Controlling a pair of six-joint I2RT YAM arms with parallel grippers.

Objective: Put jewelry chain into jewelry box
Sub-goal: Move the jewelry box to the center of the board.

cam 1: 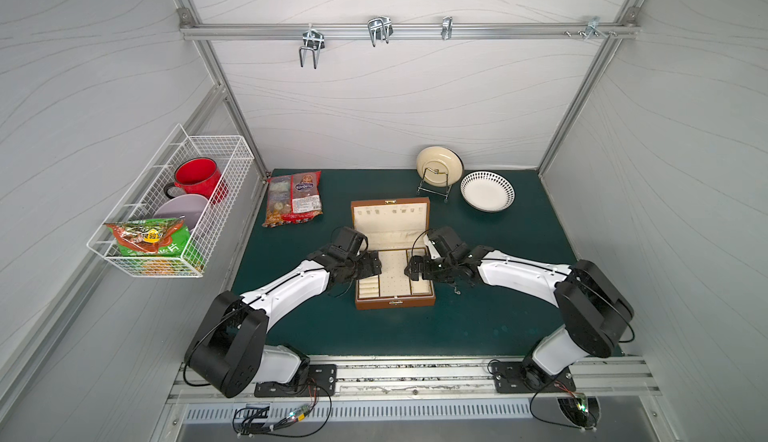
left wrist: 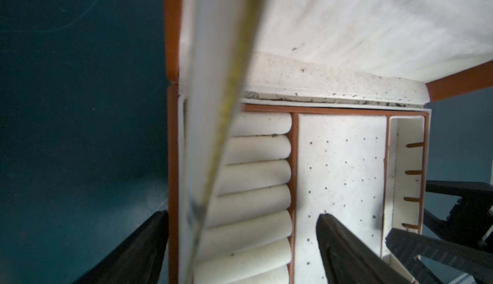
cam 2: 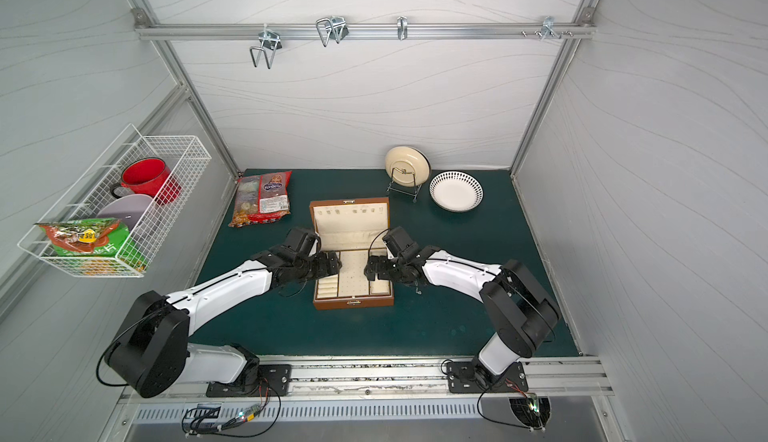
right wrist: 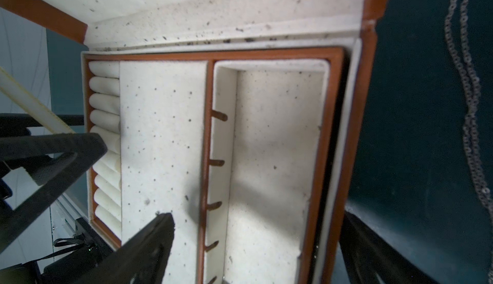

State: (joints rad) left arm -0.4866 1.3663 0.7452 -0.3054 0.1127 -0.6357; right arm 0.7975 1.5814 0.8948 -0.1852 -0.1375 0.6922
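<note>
Counts:
- jewelry box: 1, tray split in 3 sections
- jewelry chain: 1
- arms: 2, one claw each – left claw, right claw
- snack bags: 2 – one on surface, one in wire basket
- wire basket: 1
- red mug: 1
- grey plate in basket: 1
- cream plate on wire stand: 1
- dotted-rim bowl: 1
- hook fittings on rail: 4, first at
</note>
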